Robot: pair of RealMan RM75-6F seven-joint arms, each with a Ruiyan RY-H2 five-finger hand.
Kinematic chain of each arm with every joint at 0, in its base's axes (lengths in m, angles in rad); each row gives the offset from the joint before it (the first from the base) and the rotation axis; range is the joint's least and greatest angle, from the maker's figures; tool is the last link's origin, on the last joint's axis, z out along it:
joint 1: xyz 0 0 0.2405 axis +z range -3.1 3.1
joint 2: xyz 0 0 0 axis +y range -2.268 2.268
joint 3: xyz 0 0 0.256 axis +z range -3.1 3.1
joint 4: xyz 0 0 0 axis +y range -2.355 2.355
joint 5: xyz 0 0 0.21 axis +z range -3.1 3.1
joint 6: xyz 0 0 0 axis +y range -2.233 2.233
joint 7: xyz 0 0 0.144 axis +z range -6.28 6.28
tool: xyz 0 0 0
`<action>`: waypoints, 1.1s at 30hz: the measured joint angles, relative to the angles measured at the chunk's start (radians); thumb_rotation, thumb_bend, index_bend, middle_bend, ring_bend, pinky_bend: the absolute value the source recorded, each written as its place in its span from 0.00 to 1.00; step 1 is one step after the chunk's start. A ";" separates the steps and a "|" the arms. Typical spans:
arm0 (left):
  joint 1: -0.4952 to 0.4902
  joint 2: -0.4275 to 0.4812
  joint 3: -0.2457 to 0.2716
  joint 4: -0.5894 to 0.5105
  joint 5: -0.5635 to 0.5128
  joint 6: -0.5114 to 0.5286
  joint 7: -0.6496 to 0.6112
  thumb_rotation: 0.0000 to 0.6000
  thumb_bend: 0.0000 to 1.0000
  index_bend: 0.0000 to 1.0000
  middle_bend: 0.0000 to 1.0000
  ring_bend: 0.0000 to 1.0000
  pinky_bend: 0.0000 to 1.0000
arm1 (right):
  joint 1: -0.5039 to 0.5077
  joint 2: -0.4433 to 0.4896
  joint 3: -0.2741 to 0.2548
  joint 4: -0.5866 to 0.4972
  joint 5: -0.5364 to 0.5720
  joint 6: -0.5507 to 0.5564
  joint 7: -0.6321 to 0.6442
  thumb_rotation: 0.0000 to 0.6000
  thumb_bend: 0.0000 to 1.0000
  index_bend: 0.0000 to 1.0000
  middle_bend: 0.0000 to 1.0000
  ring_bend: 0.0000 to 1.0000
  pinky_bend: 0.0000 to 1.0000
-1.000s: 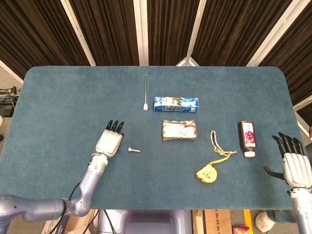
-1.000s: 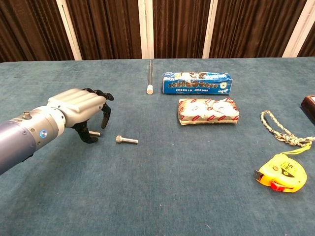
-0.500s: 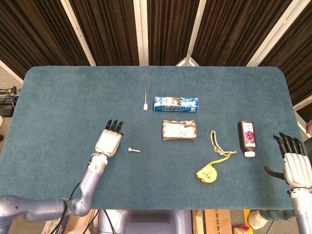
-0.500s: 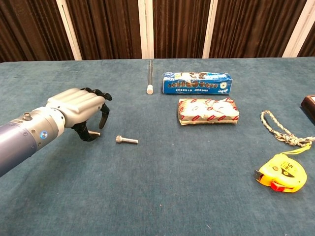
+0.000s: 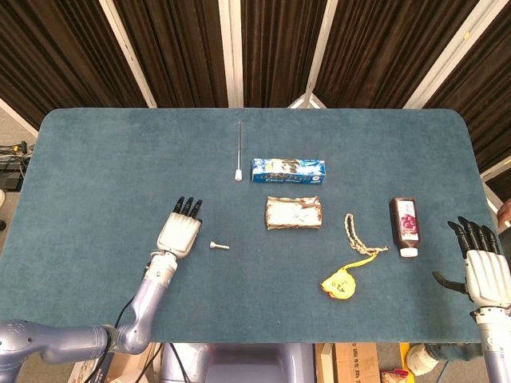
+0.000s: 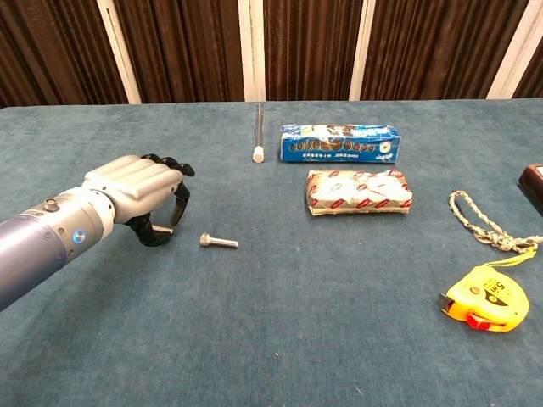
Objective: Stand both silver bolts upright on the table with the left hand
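Observation:
One silver bolt [image 6: 218, 242] lies on its side on the blue table [image 6: 280, 339], also seen as the bolt [image 5: 219, 246] just right of my left hand [image 5: 180, 231]. A second silver bolt [image 6: 163, 229] lies partly hidden beneath my left hand [image 6: 140, 191]; only its end shows between thumb and curled fingers. The hand arches over it, and no grip is plain. My right hand [image 5: 481, 267] rests at the table's near right corner, fingers spread and holding nothing.
A thin glass tube [image 5: 239, 152], a blue box [image 5: 288, 170] and a wrapped packet [image 5: 294, 213] sit mid-table. A braided cord [image 5: 354, 233], yellow tape measure [image 5: 339, 284] and dark bottle [image 5: 405, 226] lie to the right.
My left hand has sunk a little and drifted slightly toward me over the hidden bolt. Both bolts and the right hand stay where they were.

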 measured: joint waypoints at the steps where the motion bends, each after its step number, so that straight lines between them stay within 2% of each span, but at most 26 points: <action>1: 0.000 -0.001 0.000 0.002 0.000 0.000 0.001 1.00 0.46 0.55 0.05 0.00 0.00 | 0.000 0.000 0.000 0.000 0.000 0.000 0.000 1.00 0.15 0.15 0.09 0.06 0.00; 25: 0.004 -0.015 -0.005 0.020 0.001 -0.004 0.006 1.00 0.48 0.57 0.06 0.00 0.00 | 0.000 -0.001 0.002 0.000 0.005 -0.005 0.007 1.00 0.15 0.15 0.09 0.06 0.00; 33: 0.011 0.014 -0.020 -0.019 -0.005 -0.012 -0.025 1.00 0.50 0.57 0.06 0.00 0.00 | 0.001 -0.003 0.003 0.000 0.006 -0.006 0.003 1.00 0.15 0.15 0.09 0.06 0.00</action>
